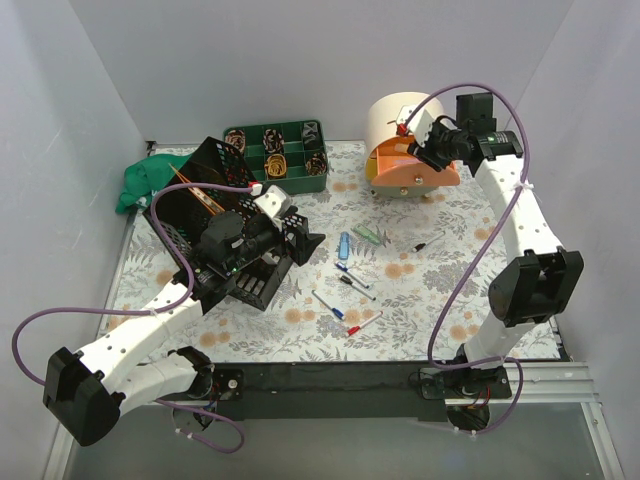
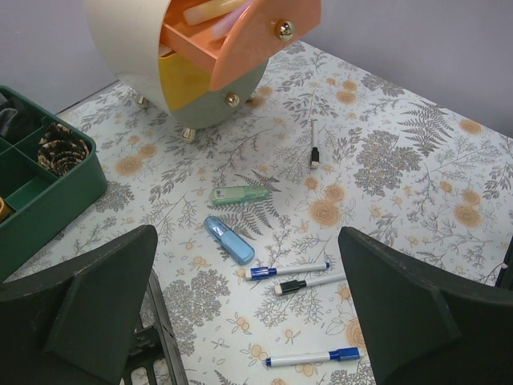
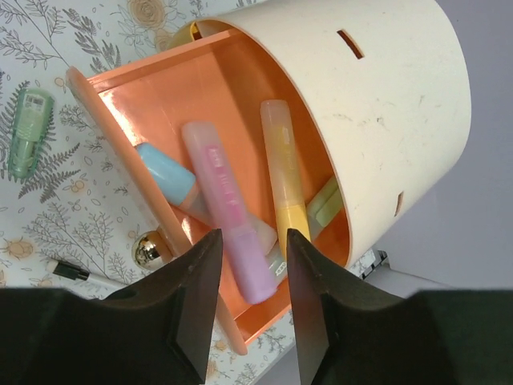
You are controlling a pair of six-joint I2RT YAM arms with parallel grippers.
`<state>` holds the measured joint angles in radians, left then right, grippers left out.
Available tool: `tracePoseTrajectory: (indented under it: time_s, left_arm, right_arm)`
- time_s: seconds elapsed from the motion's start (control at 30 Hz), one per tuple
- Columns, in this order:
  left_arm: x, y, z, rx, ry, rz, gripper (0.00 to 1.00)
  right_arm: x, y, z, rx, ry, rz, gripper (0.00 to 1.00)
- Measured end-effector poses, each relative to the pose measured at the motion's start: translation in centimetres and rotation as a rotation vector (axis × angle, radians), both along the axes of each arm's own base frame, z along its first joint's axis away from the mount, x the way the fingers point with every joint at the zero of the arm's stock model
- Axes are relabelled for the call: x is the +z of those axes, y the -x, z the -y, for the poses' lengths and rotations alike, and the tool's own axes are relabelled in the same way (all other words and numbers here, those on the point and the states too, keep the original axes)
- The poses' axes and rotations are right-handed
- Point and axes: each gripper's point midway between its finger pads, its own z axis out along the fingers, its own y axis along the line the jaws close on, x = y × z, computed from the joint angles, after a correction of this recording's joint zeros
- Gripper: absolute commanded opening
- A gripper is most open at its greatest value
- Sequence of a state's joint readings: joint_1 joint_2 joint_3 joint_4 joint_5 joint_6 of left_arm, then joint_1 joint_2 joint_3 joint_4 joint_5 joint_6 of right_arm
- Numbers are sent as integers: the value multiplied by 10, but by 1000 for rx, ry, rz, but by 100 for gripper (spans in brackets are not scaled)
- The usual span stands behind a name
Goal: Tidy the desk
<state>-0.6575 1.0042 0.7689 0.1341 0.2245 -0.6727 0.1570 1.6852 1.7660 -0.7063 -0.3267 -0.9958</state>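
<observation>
- Your left gripper sits low in the left wrist view, its two dark fingers spread wide at the bottom corners with nothing between them but tabletop.
- From above, the left arm reaches in over the black wire-mesh rack at the left of the frame, with a green cloth bunched behind it.
- The desk fills the middle of the overhead view, floral print all across and a black rail along the bottom edge.
- Loose items lie mid-desk: a blue case, a pale green case just above it, two markers lying side by side, and another blue-capped marker lower down.
- A thin black pen lies apart, toward the upper middle of the left wrist view.
- A red-capped marker shows near the bottom centre from overhead.
- The green compartment tray sits at the left edge of the left wrist view, with a brown coiled bundle in one cell.
- Your right gripper hangs over the cream round cabinet at the upper right of the desk.
- Its fingers are parted only narrowly and nothing is clamped between them.
- The cabinet's orange drawer is pulled open.
- Inside lie a pink highlighter, a yellow highlighter and a blue highlighter.
- The pink one's lower end shows right in the gap between your right fingers; I cannot tell if they touch it.
</observation>
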Motion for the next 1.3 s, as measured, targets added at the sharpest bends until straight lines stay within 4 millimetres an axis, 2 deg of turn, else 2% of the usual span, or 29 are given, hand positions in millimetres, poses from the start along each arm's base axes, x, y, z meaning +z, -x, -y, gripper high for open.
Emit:
tracePoseTrajectory:
  time_s: [0.23, 0.37, 0.47, 0.53, 0.63, 0.77, 0.97, 1.03, 1.3]
  left_arm:
    - [0, 0, 0, -1, 0, 1, 98]
    - [0, 0, 0, -1, -1, 1, 98]
    - [0, 0, 0, -2, -1, 1, 98]
    - [0, 0, 0, -2, 0, 0, 98]
    - [0, 1, 0, -3, 0, -1, 98]
    - [0, 1, 2, -9, 1, -3, 98]
    - [-3, 1, 3, -13, -2, -12, 98]
    - [-5, 1, 4, -16, -5, -16, 98]
    - [-8, 0, 5, -16, -9, -25, 98]
  right_arm:
    - [10, -5, -3, -10, -30, 14, 52]
    - [24, 4, -10, 0, -92, 15, 49]
    - [45, 20, -19, 28, -161, 37, 47]
    - [60, 40, -25, 64, -210, 60, 42]
    - [70, 73, -32, 118, -263, 82, 29]
    - [54, 105, -35, 165, -284, 63, 21]
    - [0, 122, -30, 167, -250, -29, 11]
    - [-13, 127, -28, 164, -235, -46, 8]
    - [-33, 134, -19, 158, -184, -49, 5]
